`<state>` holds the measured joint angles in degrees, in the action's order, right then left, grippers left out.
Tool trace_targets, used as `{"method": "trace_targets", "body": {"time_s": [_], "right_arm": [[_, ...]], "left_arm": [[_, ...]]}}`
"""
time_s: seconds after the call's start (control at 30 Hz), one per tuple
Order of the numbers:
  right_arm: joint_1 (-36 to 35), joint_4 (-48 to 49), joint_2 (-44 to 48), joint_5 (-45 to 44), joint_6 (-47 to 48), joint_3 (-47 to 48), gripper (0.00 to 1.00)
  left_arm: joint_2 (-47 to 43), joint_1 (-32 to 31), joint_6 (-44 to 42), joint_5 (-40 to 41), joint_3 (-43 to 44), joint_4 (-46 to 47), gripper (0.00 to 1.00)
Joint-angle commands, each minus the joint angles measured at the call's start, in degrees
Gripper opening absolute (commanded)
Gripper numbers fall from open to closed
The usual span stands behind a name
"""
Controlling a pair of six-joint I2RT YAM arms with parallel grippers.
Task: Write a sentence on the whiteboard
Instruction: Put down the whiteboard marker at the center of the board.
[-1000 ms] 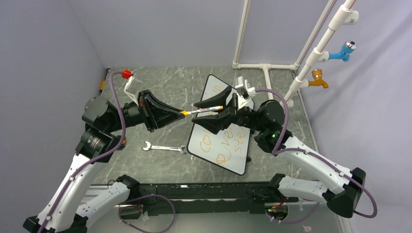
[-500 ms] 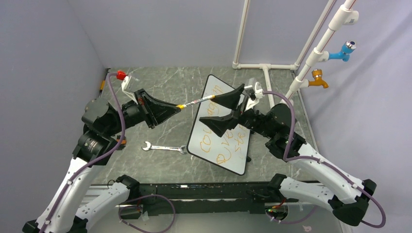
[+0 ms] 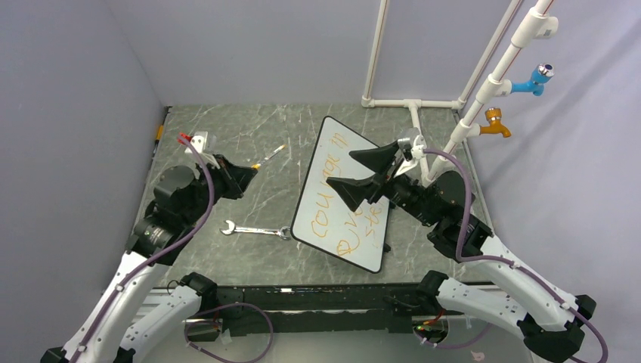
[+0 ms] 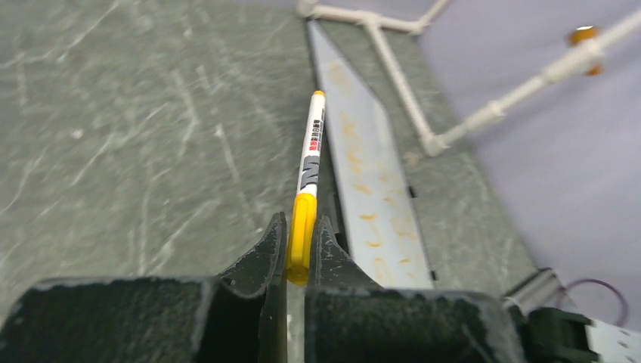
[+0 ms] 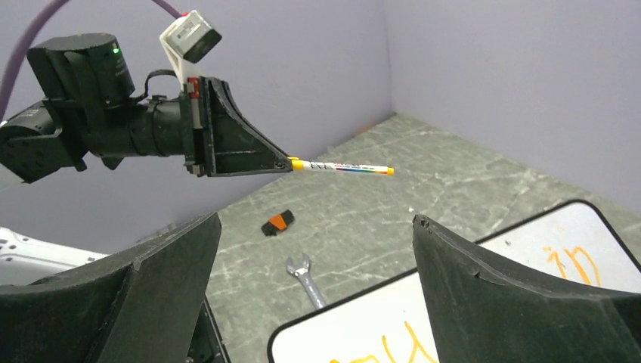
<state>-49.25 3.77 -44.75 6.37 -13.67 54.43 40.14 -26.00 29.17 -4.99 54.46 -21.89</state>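
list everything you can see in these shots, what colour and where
table: one, grey marbled, under everything
whiteboard: one, white with black rim, flat on the table right of centre
sentence: orange handwriting, on the whiteboard
marker: one, white with orange end, held above the table
wrench: one, silver, on the table left of the whiteboard
small piece: one, black and orange, by the table's left edge
pipe frame: white, far right corner
taps: two, blue and orange, on the sloping pipe
left gripper: black, shut on the marker
right gripper: black, open above the whiteboard
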Motion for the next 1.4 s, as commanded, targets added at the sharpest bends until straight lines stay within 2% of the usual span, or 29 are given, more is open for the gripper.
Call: {"method": "trace_targets", "body": {"time_s": [0.0, 0.2, 0.53, 0.87, 1.07, 1.37], "right_arm": [[0.01, -1.55, 0.70, -3.57, 0.45, -0.58, 1.00], [0.01, -2.38, 0.55, -5.05, 0.17, -1.30, 1.00], [0.04, -3.51, 0.67, -6.90, 0.36, -1.83, 1.00], [-0.01, -5.36, 1.07, -8.87, 0.66, -2.30, 1.00], [0.03, -5.65, 0.71, -8.90, 0.31, -2.17, 1.00], [0.06, -6.32, 2.10, -9.75, -0.03, -2.74, 1.00]], "left_arm": [[-1.70, 0.23, -1.57, 11.01, -4.74, -0.04, 0.00], [-4.48, 0.25, -0.33, 17.54, -16.79, 5.52, 0.00], [-4.51, 0.21, 2.48, 19.33, -31.74, 14.33, 0.00], [-4.56, 0.17, 3.99, 19.68, -37.13, 13.19, 0.01], [-3.74, 0.20, 6.75, 18.17, -39.18, 12.17, 0.13], [-3.11, 0.20, 9.94, 17.49, -39.35, 10.30, 0.44]]}}
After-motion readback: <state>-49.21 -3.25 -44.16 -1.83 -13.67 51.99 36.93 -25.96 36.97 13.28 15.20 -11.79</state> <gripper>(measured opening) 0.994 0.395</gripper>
